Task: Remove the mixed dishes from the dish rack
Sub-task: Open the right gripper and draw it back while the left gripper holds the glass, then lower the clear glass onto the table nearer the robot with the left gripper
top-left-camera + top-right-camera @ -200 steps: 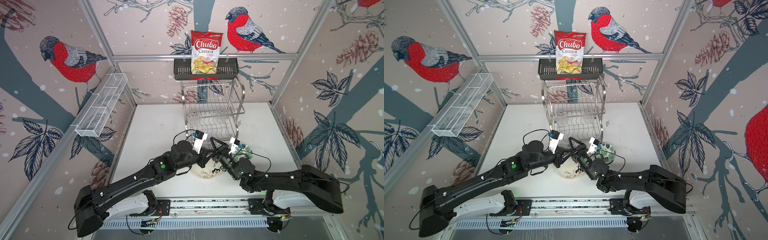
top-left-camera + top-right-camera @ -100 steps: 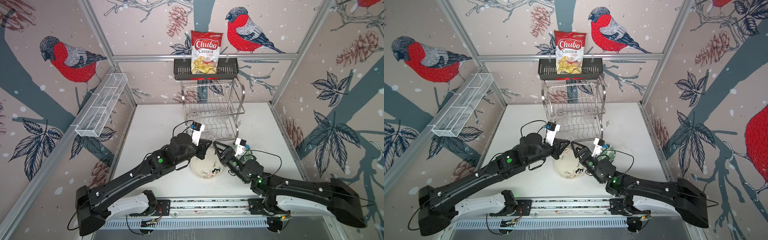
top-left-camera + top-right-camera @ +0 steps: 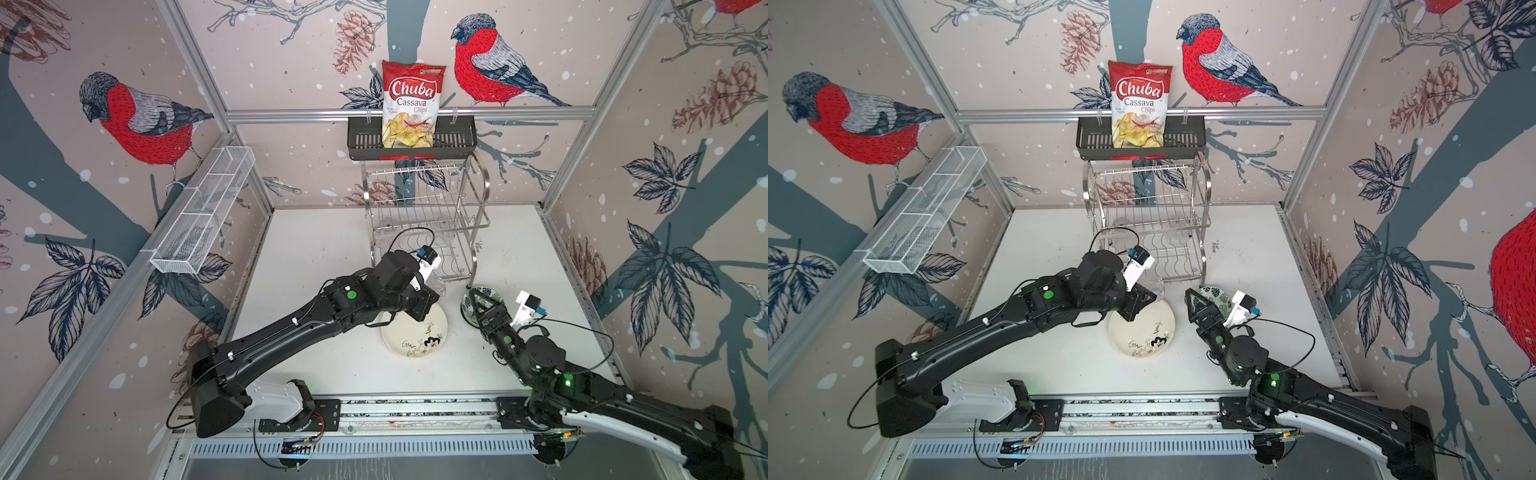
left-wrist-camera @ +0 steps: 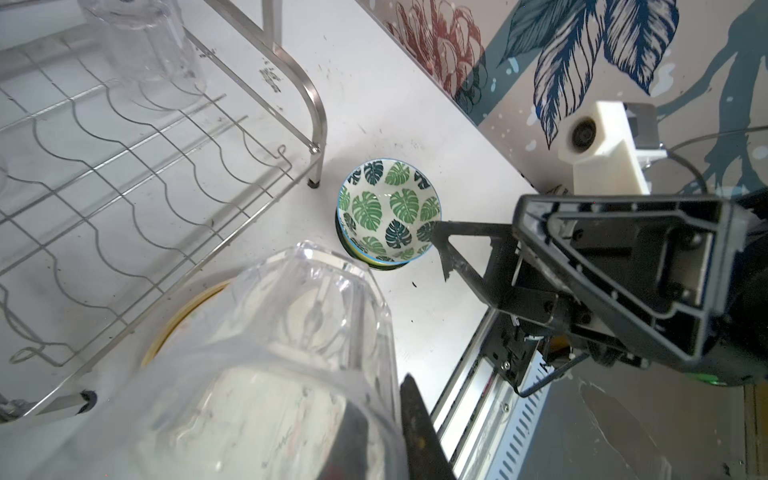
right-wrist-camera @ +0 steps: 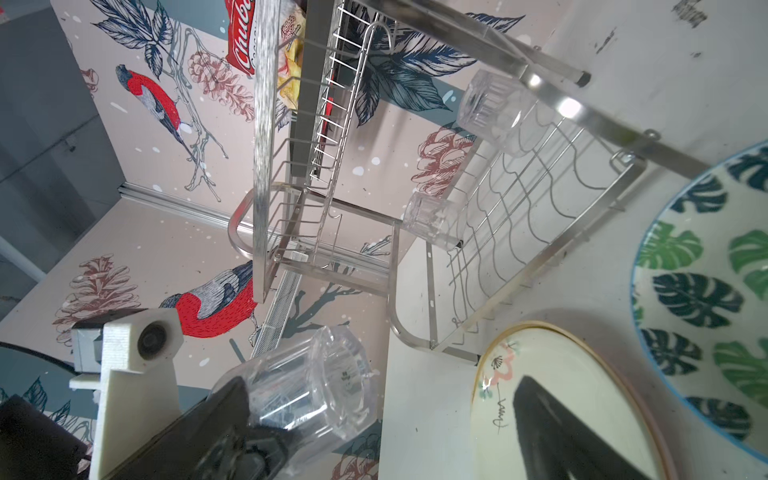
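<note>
A: Where's the tumbler?
B: Off the dish rack, clamped in the left gripper, just in front of the rack and over the far edge of the cream floral plate.
A: And the right gripper?
B: Jaws wide apart, empty, hovering at the green-leaf bowl on the table. Two more tumblers sit on the rack's lower tier.
</note>
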Available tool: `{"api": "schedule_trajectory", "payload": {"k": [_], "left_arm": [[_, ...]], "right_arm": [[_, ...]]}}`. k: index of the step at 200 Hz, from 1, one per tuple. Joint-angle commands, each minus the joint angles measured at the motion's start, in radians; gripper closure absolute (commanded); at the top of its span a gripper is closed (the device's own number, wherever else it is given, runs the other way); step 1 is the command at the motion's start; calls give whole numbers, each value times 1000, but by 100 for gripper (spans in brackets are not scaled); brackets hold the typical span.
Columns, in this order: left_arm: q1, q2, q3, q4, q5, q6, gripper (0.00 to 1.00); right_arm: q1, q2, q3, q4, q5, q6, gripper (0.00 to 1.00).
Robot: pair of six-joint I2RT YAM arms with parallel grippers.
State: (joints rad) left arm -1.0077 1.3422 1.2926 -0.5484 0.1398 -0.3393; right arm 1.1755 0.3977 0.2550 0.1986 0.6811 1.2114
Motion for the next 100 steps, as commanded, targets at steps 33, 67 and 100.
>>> {"api": "schedule_trajectory", "payload": {"k": [33, 67, 100], "left_arm": [[-48, 115, 115, -205, 52, 56, 100], [-103, 179, 182, -339, 73, 75, 100], [-153, 206, 197, -498, 80, 75, 100]], "right_arm": [[-2, -75, -15, -120, 82, 17, 1], [-5, -77, -32, -114, 90, 20, 1], [-8, -86, -34, -119, 94, 14, 1]]}}
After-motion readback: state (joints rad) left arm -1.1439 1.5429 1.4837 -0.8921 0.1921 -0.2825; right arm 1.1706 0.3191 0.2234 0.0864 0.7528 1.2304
